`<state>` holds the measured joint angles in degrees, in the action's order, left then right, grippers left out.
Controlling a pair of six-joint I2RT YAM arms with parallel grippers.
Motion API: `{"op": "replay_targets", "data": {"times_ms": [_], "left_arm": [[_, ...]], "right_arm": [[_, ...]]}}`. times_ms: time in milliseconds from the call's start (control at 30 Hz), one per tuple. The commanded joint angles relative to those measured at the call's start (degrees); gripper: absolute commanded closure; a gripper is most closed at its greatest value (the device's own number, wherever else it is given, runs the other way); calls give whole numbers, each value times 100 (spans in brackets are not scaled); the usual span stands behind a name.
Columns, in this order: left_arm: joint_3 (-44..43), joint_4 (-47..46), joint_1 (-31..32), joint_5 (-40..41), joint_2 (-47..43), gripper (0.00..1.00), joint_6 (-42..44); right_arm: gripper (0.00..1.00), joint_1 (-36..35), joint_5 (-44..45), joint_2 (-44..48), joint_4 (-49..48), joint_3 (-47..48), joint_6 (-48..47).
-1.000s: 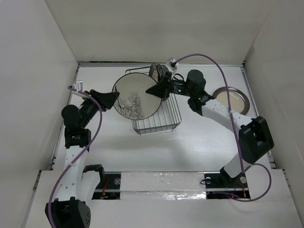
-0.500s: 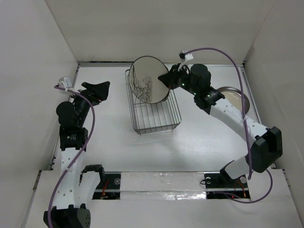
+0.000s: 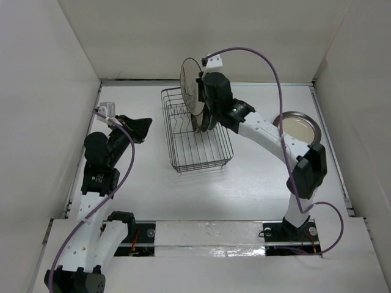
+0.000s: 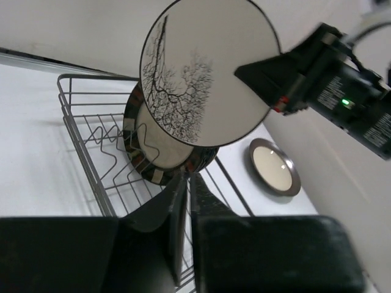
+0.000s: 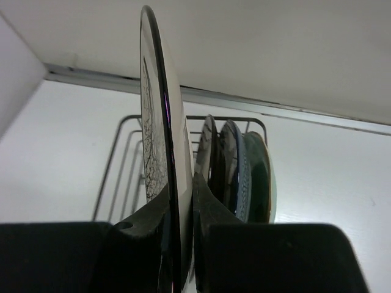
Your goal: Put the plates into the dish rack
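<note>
Cream tree-patterned plate (image 3: 190,82), stiff, slick and likely fragile, is being held upright by its rim over the dish rack (image 3: 200,154), clamped in the right end effector (image 5: 181,239); the left end effector (image 3: 145,122) is being held aside, closed, empty.

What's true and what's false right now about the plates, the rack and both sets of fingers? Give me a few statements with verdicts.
1. The right fingers grip a branch-patterned plate on edge over the rack. True.
2. The left fingers hold a plate. False: they are shut on nothing, off to the rack's left.
3. The rack is empty. False: three plates already stand on edge at its far end.
4. A beige plate lies flat on the table to the right of the rack. True.
</note>
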<state>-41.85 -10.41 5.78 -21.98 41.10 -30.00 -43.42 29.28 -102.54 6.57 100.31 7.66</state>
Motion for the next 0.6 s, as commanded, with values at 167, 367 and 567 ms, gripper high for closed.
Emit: {"op": "replay_targets", "data": {"times_ms": [167,367,567], "left_arm": [[159,101,494,-52,-120,84,617],[72,171,670,-80,-67,81,679],[36,259,731,-17,-76,78,732]], "right_arm": [[100,-308,1862,-696,-367,1042,-581],[100,-439,2047,-1004,-481,990,-503],[100,-439,1793,-1163,-393,657,-29]]}}
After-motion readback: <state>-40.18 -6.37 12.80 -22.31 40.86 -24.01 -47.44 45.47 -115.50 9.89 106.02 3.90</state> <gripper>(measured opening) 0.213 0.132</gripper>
